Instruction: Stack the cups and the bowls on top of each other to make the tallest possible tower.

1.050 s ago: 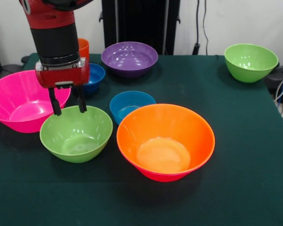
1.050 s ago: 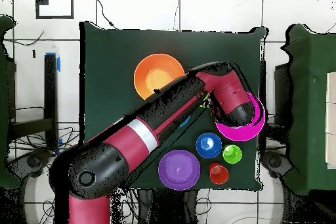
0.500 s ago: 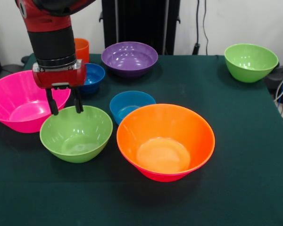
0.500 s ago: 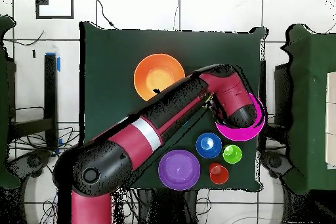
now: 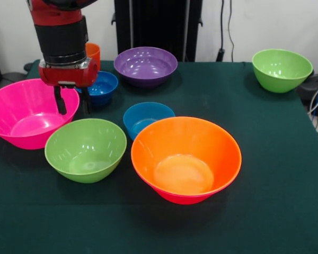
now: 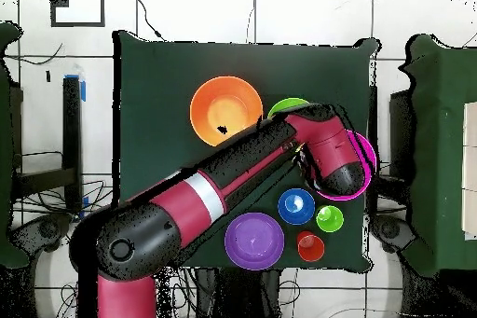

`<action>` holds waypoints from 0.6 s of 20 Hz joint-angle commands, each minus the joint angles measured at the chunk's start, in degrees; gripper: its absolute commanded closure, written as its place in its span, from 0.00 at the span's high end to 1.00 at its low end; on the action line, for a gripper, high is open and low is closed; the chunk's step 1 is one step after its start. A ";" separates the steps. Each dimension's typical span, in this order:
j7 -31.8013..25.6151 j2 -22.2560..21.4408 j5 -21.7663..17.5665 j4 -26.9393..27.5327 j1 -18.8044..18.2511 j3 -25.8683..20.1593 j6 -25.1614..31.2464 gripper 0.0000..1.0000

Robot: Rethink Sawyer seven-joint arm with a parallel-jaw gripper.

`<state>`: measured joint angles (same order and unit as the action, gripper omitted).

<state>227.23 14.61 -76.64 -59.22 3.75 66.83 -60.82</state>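
1. The tool (image 5: 71, 105) hangs from the red and black arm (image 5: 61, 37) at the far left of the desk (image 5: 275, 159); its two dark fingers (image 5: 60, 105) stand apart with nothing between them, so it is open and empty.
2. In the front view the fingertips sit over the gap between the big pink bowl (image 5: 21, 114) and the near green bowl (image 5: 86, 149), above that green bowl's far rim and clear of both.
3. The pink bowl rests at the left edge, and the near green bowl stands just to its right, their rims very close.
4. A big orange bowl (image 5: 186, 159) stands near the middle front, just right of the green bowl; a pink rim shows beneath its base, so it appears to sit nested in a second pink bowl.
5. One small blue bowl (image 5: 147, 117) sits just behind the orange bowl; the other blue bowl (image 5: 102, 85) lies farther back, partly hidden by the tool.
6. The purple bowl (image 5: 145, 65) stands at the far middle, and the second green bowl (image 5: 281, 69) is well apart at the far right corner.
7. The orange cup (image 5: 94, 53) shows behind the arm at the far left.
8. In the overhead view the arm (image 6: 233, 174) covers much of the desk, while a small light-green cup (image 6: 329, 218) stands beside the blue bowl (image 6: 295, 205).
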 commanded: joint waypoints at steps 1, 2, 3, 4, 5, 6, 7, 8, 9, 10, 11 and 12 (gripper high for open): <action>15.76 -0.59 -0.54 -7.83 2.08 -7.20 0.14 1.00; 15.75 -0.63 -0.88 -8.12 2.15 -7.09 -0.15 1.00; 15.40 -0.70 -1.23 -8.53 2.18 -7.01 -0.46 1.00; 15.23 -0.76 -1.37 -8.75 2.19 -7.02 -0.57 1.00; 14.91 -0.79 -1.55 -9.06 2.18 -7.08 -0.73 1.00; 14.80 -0.80 -1.66 -9.20 2.16 -7.19 -0.81 1.00; 14.18 -0.86 -1.53 -9.49 2.04 -7.46 -0.71 1.00; 13.87 -0.89 -1.50 -9.60 1.93 -7.67 -0.73 1.00; 13.30 -0.74 -1.54 -9.76 1.76 -7.96 -0.68 1.00; 13.04 -0.65 -1.64 -9.79 1.64 -8.19 -0.77 1.00; 12.45 -0.52 -1.53 -9.93 1.48 -8.61 -0.67 1.00; 11.73 -0.51 -1.34 -10.01 1.36 -8.85 -0.33 1.00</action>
<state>227.92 14.27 -77.19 -67.04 5.17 66.82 -60.82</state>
